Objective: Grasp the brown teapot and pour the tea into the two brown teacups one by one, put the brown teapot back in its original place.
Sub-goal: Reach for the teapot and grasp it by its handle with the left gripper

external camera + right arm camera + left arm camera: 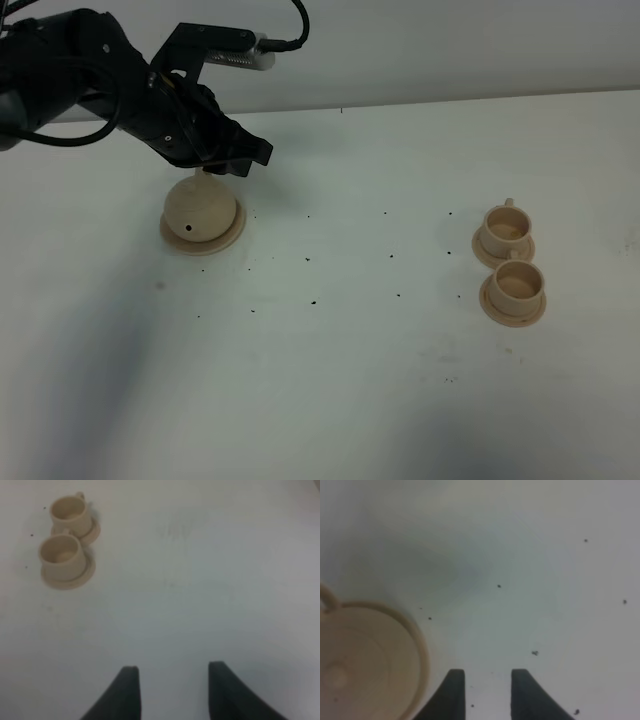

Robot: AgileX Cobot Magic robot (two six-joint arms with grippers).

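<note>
Tan teapot (200, 206) sits on its saucer (204, 245); left gripper (487, 675) near it, jaws apart, empty; right gripper (172, 669) away from it, also open and empty.

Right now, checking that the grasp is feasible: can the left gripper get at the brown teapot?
Probably yes. The left gripper hangs open right beside the brown teapot and nothing lies between them, though its jaws are off to one side, over bare table.

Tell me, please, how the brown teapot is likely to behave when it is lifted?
The brown teapot looks rigid and matte, so probably not slippery. Its round, squat body may swing if held by the loop handle alone. The knobbed lid could slip off when tilted.
</note>
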